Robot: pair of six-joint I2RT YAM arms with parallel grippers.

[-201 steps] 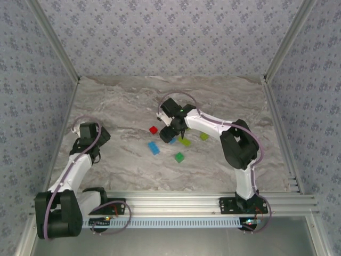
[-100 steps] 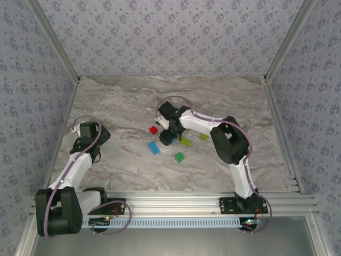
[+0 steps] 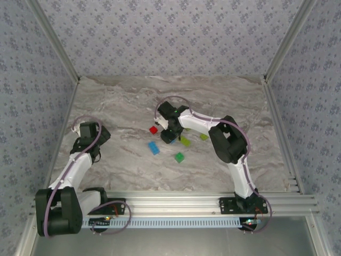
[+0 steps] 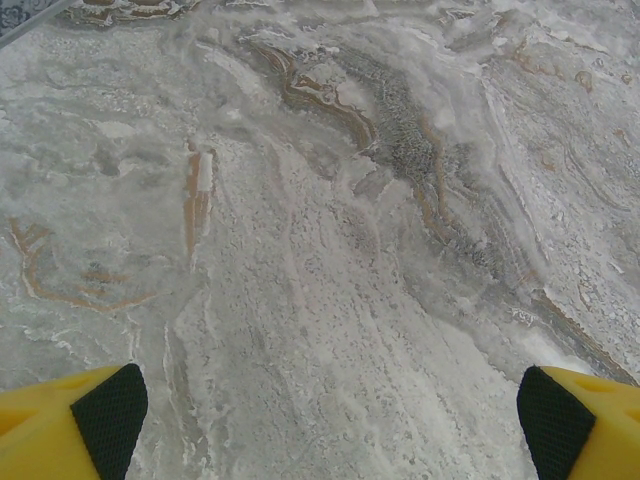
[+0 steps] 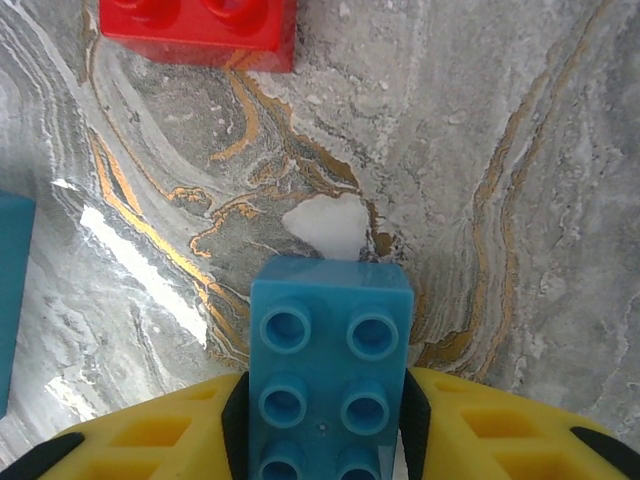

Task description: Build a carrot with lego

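Observation:
In the right wrist view a light blue lego brick (image 5: pixel 330 370) sits studs-up between my right gripper's (image 5: pixel 325 425) black pads (image 5: pixel 236 420), which are closing on both of its sides just above the marble. A red brick (image 5: pixel 200 30) lies ahead of it, and a second blue brick (image 5: pixel 12 290) shows at the left edge. From above, my right gripper (image 3: pixel 169 136) is low among the red brick (image 3: pixel 153 129), the loose blue brick (image 3: pixel 154 148), a green brick (image 3: pixel 179 157) and two lime ones (image 3: pixel 185 141) (image 3: pixel 204 136). My left gripper (image 4: pixel 330 420) hangs wide open over bare marble. No assembled carrot is in view.
The marble table (image 3: pixel 122 101) is fenced by aluminium rails and patterned walls. The left arm (image 3: pixel 88 133) is folded near the left wall, well away from the bricks. An aluminium rail (image 3: pixel 176 202) runs along the near edge.
My right gripper has come down over the bricks and its jaws are closing on the light blue brick. The left arm has not moved.

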